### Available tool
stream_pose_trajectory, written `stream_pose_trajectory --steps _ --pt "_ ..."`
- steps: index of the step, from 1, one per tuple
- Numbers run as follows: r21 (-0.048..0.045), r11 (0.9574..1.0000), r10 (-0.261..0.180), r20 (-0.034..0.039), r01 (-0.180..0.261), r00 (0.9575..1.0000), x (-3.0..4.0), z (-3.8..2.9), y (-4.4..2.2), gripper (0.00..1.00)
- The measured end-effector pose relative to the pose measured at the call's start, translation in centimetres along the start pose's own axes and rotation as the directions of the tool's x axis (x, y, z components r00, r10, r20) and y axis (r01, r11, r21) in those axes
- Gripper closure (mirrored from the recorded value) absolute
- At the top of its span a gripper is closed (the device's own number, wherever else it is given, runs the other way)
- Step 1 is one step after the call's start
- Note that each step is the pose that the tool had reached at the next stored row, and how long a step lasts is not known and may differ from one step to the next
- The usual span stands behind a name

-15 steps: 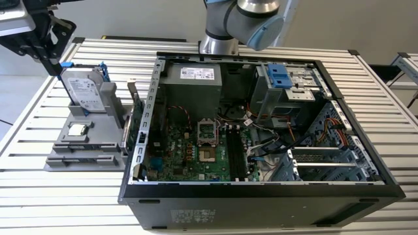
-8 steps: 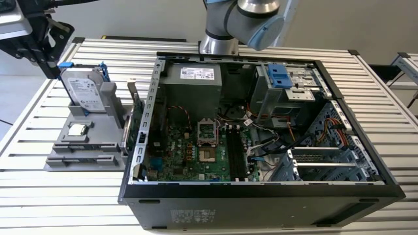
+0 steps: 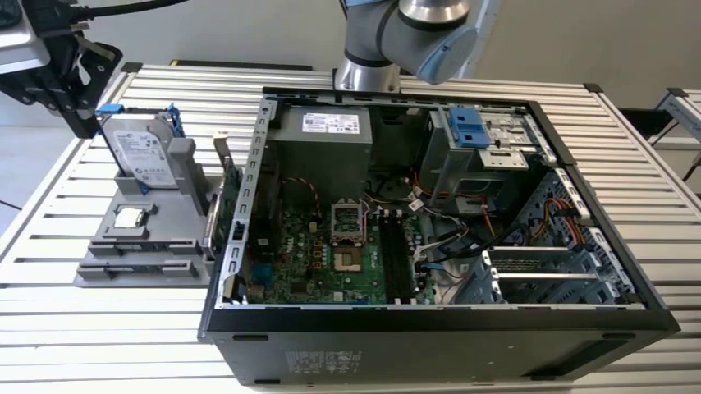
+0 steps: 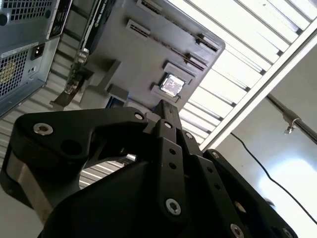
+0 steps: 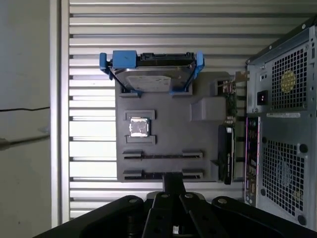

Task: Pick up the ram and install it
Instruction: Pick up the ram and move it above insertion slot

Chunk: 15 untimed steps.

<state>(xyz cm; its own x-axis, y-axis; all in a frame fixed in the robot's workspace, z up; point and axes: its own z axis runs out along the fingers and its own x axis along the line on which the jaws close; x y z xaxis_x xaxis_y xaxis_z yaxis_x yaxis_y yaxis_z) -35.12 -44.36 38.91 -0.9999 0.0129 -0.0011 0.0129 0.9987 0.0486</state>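
My black gripper hangs over the table's far corner at the exterior view's left, just beyond the grey parts holder. Its fingers are pressed together with nothing between them, as both wrist views show. I cannot make out the ram. The holder's two long narrow slots show just a thin dark line. The open computer case lies on its side at the centre, and the motherboard's long black memory slots are exposed.
The holder carries a silver hard drive in a blue frame, a small square processor chip and two expansion cards standing on edge against the case. The arm's base stands behind the case. The slatted table surrounds everything.
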Motion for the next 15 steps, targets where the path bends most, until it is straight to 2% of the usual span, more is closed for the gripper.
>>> stream_pose_trajectory --steps 15 --pt "0.0001 1.0 0.0 -0.0021 0.0 1.0 -0.17 0.18 -1.7 1.0"
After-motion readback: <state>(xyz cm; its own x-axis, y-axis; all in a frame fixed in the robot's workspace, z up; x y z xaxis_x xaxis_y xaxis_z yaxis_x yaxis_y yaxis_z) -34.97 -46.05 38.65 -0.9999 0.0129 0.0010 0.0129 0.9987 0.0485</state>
